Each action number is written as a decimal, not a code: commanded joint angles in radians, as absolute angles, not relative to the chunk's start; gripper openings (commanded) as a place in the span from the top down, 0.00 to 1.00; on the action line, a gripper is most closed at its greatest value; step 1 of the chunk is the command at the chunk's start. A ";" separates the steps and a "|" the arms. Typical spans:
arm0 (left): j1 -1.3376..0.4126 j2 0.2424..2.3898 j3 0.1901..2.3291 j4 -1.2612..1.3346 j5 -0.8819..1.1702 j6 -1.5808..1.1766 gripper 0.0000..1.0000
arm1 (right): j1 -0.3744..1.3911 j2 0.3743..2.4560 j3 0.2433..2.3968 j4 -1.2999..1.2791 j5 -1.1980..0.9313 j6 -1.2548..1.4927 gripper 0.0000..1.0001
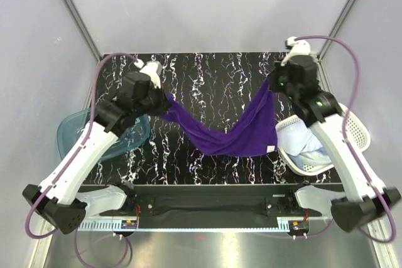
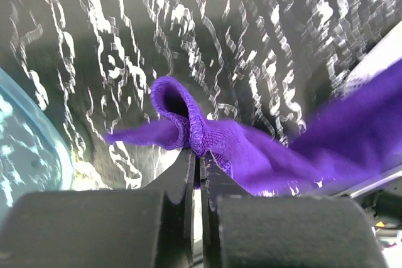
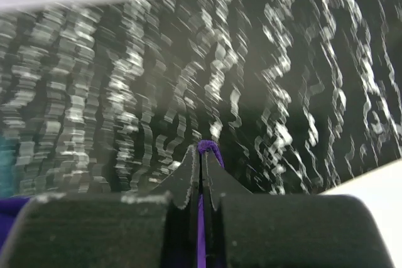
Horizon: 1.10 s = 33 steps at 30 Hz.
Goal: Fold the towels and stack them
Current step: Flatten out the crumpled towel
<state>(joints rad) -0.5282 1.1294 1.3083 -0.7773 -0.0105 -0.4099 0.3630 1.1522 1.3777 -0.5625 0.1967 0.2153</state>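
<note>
Purple towel (image 1: 233, 131) slung between 2 arms over the counter (image 1: 207, 70).
Both jaws are pinched fully closed on opposite corners; lower evenly, keeping tension, so it lands flat for folding.

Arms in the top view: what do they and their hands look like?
The left arm and right arm have white links, black joints and black bases. A mauve cable runs along each. The left hand and right hand are black, with two flat tapered fingers.
</note>
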 commanded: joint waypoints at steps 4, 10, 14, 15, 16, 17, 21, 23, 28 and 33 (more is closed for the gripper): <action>-0.520 1.176 1.192 -0.652 0.116 -0.491 1.00 | 0.335 1.429 1.455 -0.578 0.362 0.291 0.95; -0.500 1.314 1.094 -0.485 0.314 -0.580 1.00 | 0.304 1.641 1.505 -0.686 0.056 0.272 0.51; -0.473 1.463 1.104 -0.416 0.399 -0.650 1.00 | 0.307 1.524 1.393 -0.544 -0.148 0.213 0.45; -0.468 1.495 1.129 -0.393 0.419 -0.660 1.00 | 0.308 1.502 1.362 -0.504 -0.252 0.200 0.46; -0.463 1.562 1.141 -0.384 0.461 -0.676 1.00 | 0.313 1.487 1.294 -0.418 -0.297 0.174 0.47; -0.456 1.593 1.156 -0.376 0.481 -0.686 1.00 | 0.333 1.456 1.255 -0.369 -0.337 0.157 0.48; -0.437 1.753 1.280 -0.365 0.541 -0.706 1.00 | 0.351 1.477 1.138 -0.218 -0.436 0.173 0.48; -0.439 1.819 1.322 -0.391 0.541 -0.683 0.83 | 0.351 1.531 1.141 -0.215 -0.437 0.192 0.49; -0.425 1.793 1.393 -0.527 0.433 -0.551 0.55 | 0.394 1.604 1.134 -0.167 -0.446 0.219 0.50; -0.359 1.692 1.315 -0.574 0.371 -0.522 0.45 | 0.455 1.631 1.118 -0.100 -0.373 0.267 0.50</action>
<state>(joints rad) -0.4057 1.7859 1.3354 -0.5377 0.4217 -0.5701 0.4107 1.6348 1.1110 -0.2073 -0.4030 0.2314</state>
